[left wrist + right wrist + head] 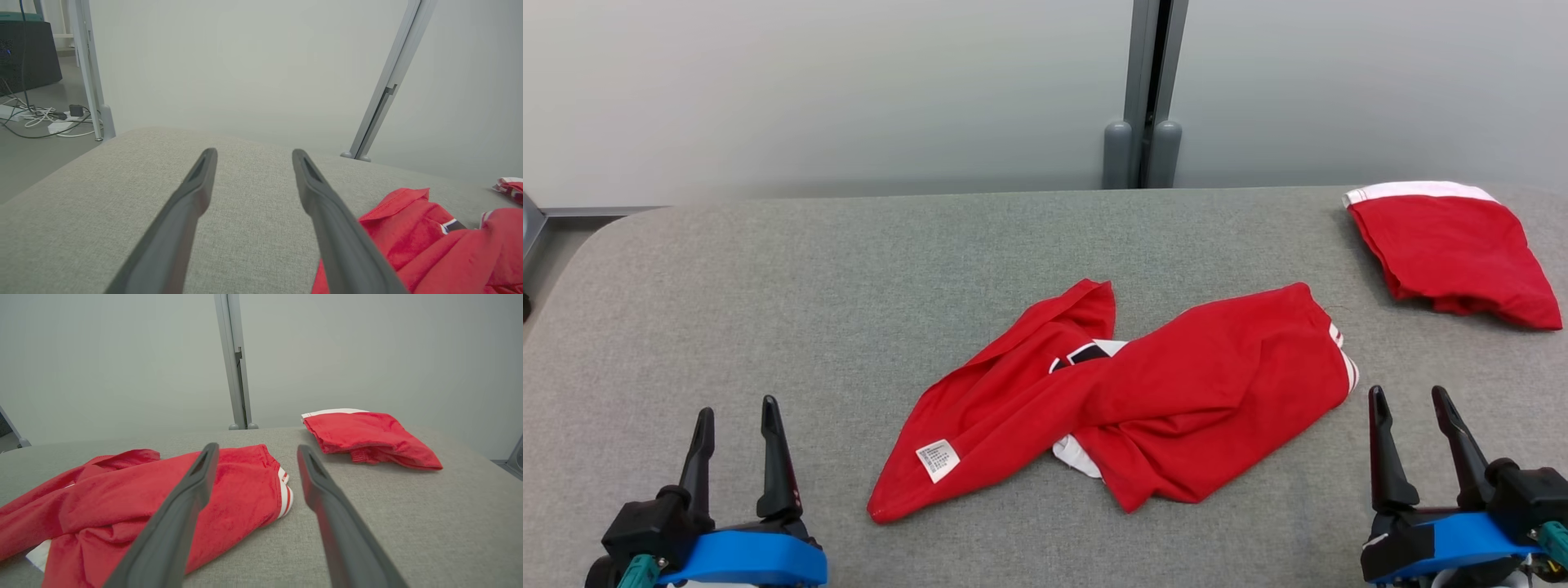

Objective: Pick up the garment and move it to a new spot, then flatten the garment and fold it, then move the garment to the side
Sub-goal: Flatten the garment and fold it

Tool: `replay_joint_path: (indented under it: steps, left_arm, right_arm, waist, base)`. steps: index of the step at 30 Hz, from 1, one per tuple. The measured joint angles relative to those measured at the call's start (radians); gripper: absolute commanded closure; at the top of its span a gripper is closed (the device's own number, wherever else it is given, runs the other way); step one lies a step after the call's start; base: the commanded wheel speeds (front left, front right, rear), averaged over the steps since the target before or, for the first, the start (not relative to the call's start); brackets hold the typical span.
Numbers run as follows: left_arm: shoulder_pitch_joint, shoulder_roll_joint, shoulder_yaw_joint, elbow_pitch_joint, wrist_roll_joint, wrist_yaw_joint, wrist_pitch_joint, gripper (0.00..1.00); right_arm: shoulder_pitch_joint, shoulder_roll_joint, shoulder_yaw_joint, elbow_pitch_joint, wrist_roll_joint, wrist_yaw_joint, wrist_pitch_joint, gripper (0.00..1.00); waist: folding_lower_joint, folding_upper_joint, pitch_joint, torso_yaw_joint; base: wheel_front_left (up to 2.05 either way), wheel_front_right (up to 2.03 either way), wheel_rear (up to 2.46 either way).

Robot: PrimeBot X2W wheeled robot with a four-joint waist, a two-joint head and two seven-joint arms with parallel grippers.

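Grey fabric-covered desk (768, 269): the crumpled red white-trimmed garment (1176, 400) lies at centre, ungrasped. Left gripper (737, 407) and right gripper (1408, 390) are held with fingers apart; pick-up is judged pending, a reach inward being required.

The left half of the grey padded surface (768, 269) lies bare from near edge to far edge, so the left gripper (737, 406), fingers spread, has free passage ahead. A crumpled red garment (1176, 392) sprawls across the middle toward the near edge, its striped hem near the right gripper (1408, 390), whose fingers also stand apart. A folded red garment (1454, 253) takes the far right corner, with a bare strip between the two. A grey post (1143, 98) and the wall (849, 82) close off the far edge.
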Motion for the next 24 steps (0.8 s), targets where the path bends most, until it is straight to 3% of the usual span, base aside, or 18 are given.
replay_joint_path:
  steps: [7,13,24]
  left_arm:
    - [0.009,-0.027,0.018,-0.002,0.032,-0.015,0.0,0.0]
    - [0.003,-0.038,0.022,-0.004,0.049,-0.03,0.0,0.0]
    - [-0.071,-0.058,0.019,-0.002,0.06,-0.054,0.0,0.0]
  right_arm:
    - [-0.021,0.0,0.006,0.049,-0.026,0.0,0.006,0.0]
    - [-0.148,-0.003,0.023,0.085,-0.085,0.0,0.061,0.0]
    - [-0.449,-0.114,0.038,0.256,-0.138,0.0,0.184,0.0]
  waist:
    - [-0.0001,0.0,0.004,0.002]
    - [-0.0001,0.0,0.026,0.016]
    - [0.0,0.0,0.111,0.078]
  base:
    - [0.0,0.0,0.0]
    - [0.0,0.0,0.0]
    - [0.0,0.0,0.0]
